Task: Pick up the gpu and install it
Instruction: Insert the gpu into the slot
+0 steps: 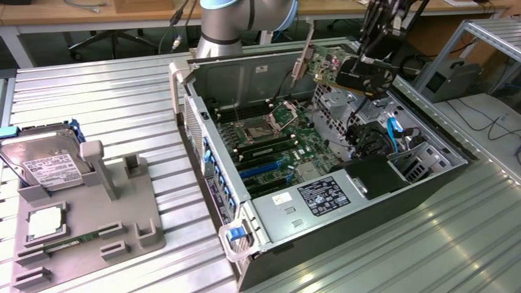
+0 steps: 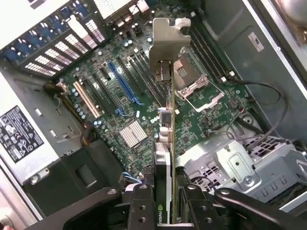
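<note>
The gpu [image 1: 330,64] hangs in the air above the open computer case [image 1: 423,140], over its far right part in the exterior view. It is a flat card with a silver end bracket [image 1: 303,56] pointing toward the exterior view's left. My gripper [image 1: 362,70] is shut on the card's black end. In the wrist view the gpu [image 2: 165,143] appears edge-on, its bracket [image 2: 165,43] farthest from the gripper [image 2: 165,213], with a finger [image 2: 141,208] on each face. Well below lies the motherboard [image 2: 129,103] with its blue slot [image 2: 122,84].
A grey fixture plate [image 1: 89,226] at the exterior view's left holds a hard drive [image 1: 49,165] and a memory stick [image 1: 61,244]. Inside the case are a power supply [image 1: 326,192], a drive cage [image 2: 240,167] and loose cables [image 1: 395,137]. The arm's base [image 1: 224,30] stands behind the case.
</note>
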Available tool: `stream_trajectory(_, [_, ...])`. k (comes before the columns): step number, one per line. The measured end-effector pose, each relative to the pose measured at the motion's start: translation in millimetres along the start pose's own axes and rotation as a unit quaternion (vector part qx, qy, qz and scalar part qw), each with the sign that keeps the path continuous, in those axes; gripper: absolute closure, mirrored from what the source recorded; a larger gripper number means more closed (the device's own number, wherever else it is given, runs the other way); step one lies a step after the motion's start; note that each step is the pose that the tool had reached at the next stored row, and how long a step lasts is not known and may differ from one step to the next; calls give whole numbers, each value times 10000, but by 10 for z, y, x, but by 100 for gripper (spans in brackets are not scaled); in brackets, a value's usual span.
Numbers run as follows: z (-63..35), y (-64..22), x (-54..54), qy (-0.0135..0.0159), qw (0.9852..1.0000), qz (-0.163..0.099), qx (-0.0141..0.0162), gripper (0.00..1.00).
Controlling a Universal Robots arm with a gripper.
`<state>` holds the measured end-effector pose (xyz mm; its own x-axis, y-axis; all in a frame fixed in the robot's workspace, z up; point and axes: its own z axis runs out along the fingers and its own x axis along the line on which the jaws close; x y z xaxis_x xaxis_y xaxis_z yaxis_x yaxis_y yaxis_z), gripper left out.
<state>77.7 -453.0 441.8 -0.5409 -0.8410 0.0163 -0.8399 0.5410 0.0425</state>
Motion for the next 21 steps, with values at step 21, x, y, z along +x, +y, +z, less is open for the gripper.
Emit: stream_trajectory(21, [10, 5, -9, 93, 9762, -2165, 36, 73])
